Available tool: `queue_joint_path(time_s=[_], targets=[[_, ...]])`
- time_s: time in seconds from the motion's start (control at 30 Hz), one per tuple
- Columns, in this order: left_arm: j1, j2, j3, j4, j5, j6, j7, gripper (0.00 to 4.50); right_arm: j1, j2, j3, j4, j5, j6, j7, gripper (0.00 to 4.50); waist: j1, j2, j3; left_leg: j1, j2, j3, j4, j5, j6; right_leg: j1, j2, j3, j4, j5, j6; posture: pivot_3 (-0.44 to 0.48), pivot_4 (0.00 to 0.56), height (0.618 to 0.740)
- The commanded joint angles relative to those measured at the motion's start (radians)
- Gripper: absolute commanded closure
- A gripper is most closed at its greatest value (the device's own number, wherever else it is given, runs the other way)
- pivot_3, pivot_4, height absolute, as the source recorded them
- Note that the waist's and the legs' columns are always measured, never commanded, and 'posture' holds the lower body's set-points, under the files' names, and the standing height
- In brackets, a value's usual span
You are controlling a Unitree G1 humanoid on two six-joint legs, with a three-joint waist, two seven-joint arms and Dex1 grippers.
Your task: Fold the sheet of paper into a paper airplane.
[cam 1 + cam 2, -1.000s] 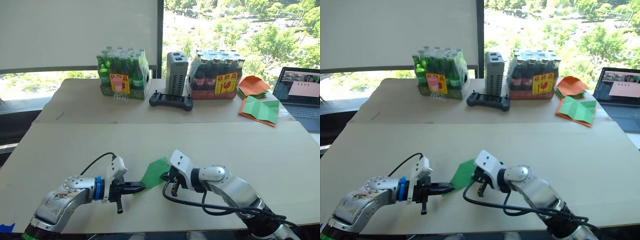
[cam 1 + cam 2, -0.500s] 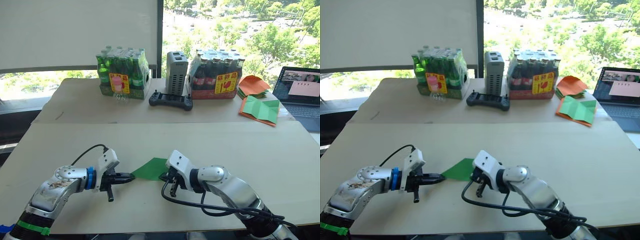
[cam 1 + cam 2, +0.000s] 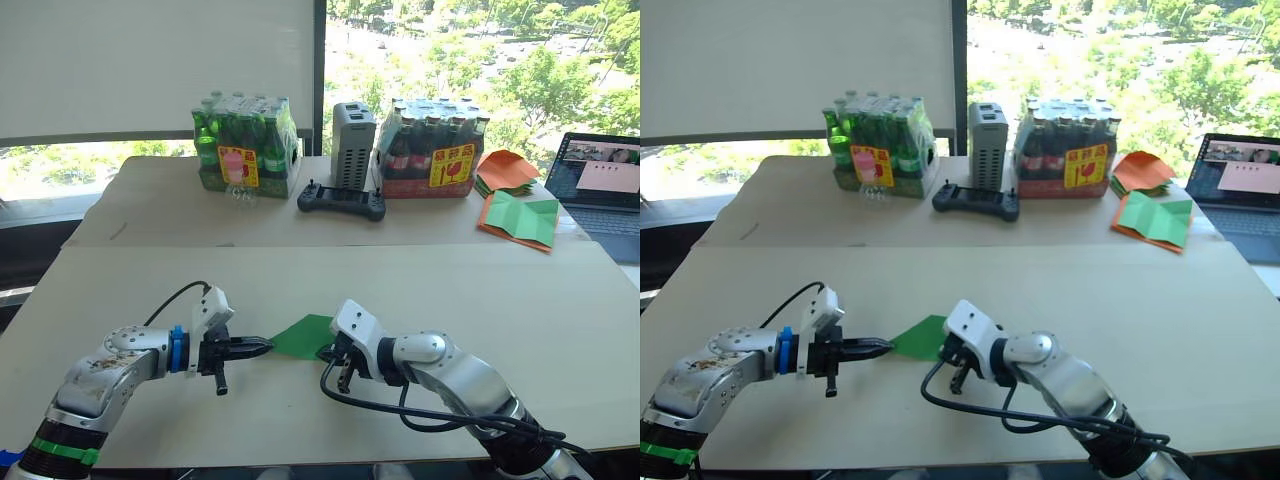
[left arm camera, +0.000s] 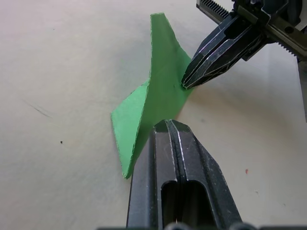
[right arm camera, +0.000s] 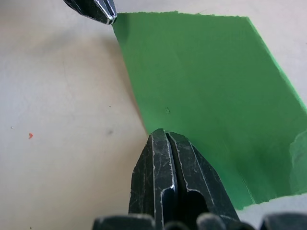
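Note:
The sheet of paper (image 3: 303, 335) is bright green, folded along a crease, and hangs low over the front middle of the table between both grippers. My left gripper (image 3: 266, 346) is shut on its left corner. My right gripper (image 3: 326, 352) is shut on its right edge. In the left wrist view the paper (image 4: 160, 91) rises ahead of my shut fingers (image 4: 168, 143), and the right gripper's tips (image 4: 188, 82) meet its far edge. In the right wrist view the sheet (image 5: 206, 91) spreads flat beyond my shut fingers (image 5: 163, 158). No paper airplane shape is formed.
At the table's back stand a pack of green bottles (image 3: 245, 147), a grey device (image 3: 353, 145), a black controller (image 3: 342, 201) and a pack of dark bottles (image 3: 432, 150). Back right lie orange papers (image 3: 507, 172), a green sheet with orange edges (image 3: 520, 220) and a laptop (image 3: 605, 195).
The paper is still tilted up. My left gripper has moved away from me and left, still holding the corner. The right gripper has hardly moved.

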Motion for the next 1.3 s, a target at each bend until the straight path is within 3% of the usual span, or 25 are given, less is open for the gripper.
queue_joint_path(time_s=[0.03, 0.27, 0.6, 0.97, 1.3], targets=[[-0.041, -0.019, -0.013, 0.018, 0.025, -0.018, 0.024, 4.47, -0.008, 0.003, -0.012, -0.017, 0.008, 0.003, 0.0, 4.5, -0.001, 0.0, 0.0, 0.0, 0.0, 0.0, 0.0, 0.0, 0.0, 0.0, 0.0, 0.0, 0.0, 0.0, 0.0, 0.0, 0.15, 0.678], [-0.076, -0.054, -0.108, 0.098, 0.133, -0.09, 0.022, 4.47, -0.027, 0.01, -0.012, -0.019, 0.012, 0.012, 0.002, 4.5, -0.002, 0.0, 0.0, 0.0, 0.0, 0.0, 0.0, 0.0, 0.0, 0.0, 0.0, 0.0, 0.0, 0.0, 0.0, 0.0, 0.15, 0.678], [-0.109, -0.089, -0.122, 0.207, 0.197, -0.153, 0.031, 4.47, -0.024, 0.012, -0.028, -0.039, 0.019, 0.028, -0.005, 4.5, -0.002, 0.0, 0.0, 0.0, 0.0, 0.0, 0.0, 0.0, 0.0, 0.0, 0.0, 0.0, 0.0, 0.0, 0.0, 0.0, 0.15, 0.678], [-0.061, -0.086, -0.144, 0.129, 0.201, -0.163, -0.006, 4.47, -0.027, 0.024, -0.058, -0.037, 0.025, 0.035, -0.017, 4.5, -0.001, 0.0, 0.0, 0.0, 0.0, 0.0, 0.0, 0.0, 0.0, 0.0, 0.0, 0.0, 0.0, 0.0, 0.0, 0.0, 0.15, 0.678], [-0.051, -0.083, -0.206, 0.161, 0.307, -0.25, 0.007, 4.47, -0.029, 0.022, -0.064, -0.025, 0.027, 0.024, -0.024, 4.5, 0.0, 0.0, 0.0, 0.001, 0.0, 0.0, 0.0, 0.0, 0.0, 0.001, 0.0, 0.0, 0.0, 0.0, 0.0, 0.0, 0.15, 0.678]])
